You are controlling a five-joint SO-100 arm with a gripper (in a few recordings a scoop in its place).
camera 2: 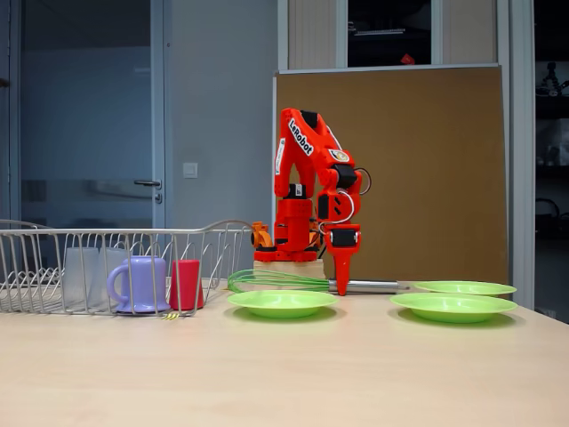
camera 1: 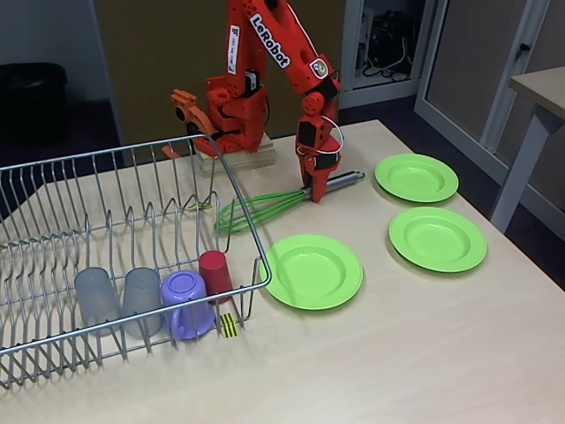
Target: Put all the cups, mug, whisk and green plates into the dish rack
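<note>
The whisk [camera 1: 260,205] lies on the table with its green loops beside the dish rack [camera 1: 106,153] and its silver handle pointing right. My gripper [camera 1: 315,193] points straight down on the handle where it meets the loops, and its fingers look closed around it; in a fixed view the gripper [camera 2: 340,286] tapers to one narrow tip. Three green plates [camera 1: 313,270] [camera 1: 437,238] [camera 1: 416,177] rest on the table to the right. Inside the rack stand two grey cups [camera 1: 95,296] [camera 1: 141,299], the purple mug [camera 1: 187,303] and the red cup [camera 1: 214,272].
The arm's base [camera 1: 231,159] sits on a wooden block behind the rack's right corner. A yellow-and-black tag [camera 1: 229,325] lies on the table at the rack's front. Bare tabletop [camera 1: 397,353] stretches in front of the plates. Another table's leg [camera 1: 516,177] stands at the far right.
</note>
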